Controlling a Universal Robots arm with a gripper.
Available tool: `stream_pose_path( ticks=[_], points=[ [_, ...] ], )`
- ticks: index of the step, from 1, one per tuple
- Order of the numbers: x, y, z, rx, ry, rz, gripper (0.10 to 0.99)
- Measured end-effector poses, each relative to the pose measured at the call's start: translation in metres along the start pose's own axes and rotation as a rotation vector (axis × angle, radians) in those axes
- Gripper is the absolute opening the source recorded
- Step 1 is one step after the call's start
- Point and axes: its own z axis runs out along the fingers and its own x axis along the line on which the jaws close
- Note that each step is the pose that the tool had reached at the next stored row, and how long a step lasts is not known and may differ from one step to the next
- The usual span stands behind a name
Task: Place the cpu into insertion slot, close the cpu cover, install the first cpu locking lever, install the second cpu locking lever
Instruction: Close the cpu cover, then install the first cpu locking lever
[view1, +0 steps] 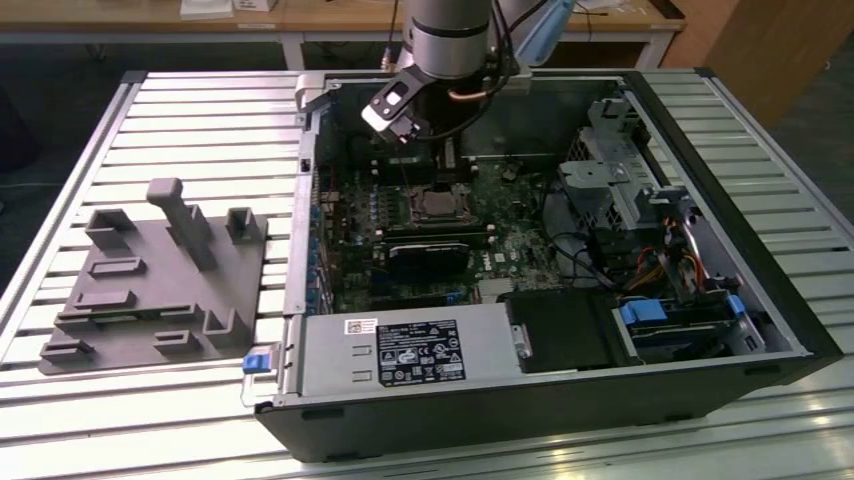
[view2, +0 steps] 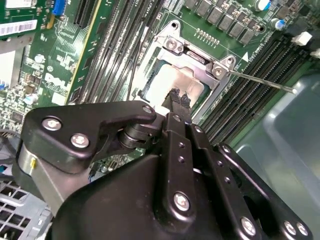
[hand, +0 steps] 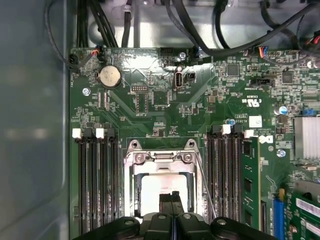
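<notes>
Black pincer (view2: 179, 96) pressed shut, tips hiding part of cpu (view2: 165, 82), cpu cover (view2: 199, 67) framing it

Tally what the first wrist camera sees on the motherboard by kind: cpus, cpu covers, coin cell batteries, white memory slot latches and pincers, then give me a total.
cpu: 1
cpu cover: 1
coin cell battery: 1
white memory slot latches: 4
pincer: 1
Total: 8

Exterior view overlooks the case (view1: 534, 420); both wrist views closely share the cpu (hand: 152, 186) (view2: 161, 82).
</notes>
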Motion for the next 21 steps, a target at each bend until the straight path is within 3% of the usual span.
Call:
stream_pose_path(
  ticks=[8,21],
  points=[
    [-0.0006,0.0005,-0.0132,0.0,-0.0001,0.0,0.106],
    [-0.0006,0.0001,-0.0142,0.0,-0.0001,0.0,0.106]
  ],
)
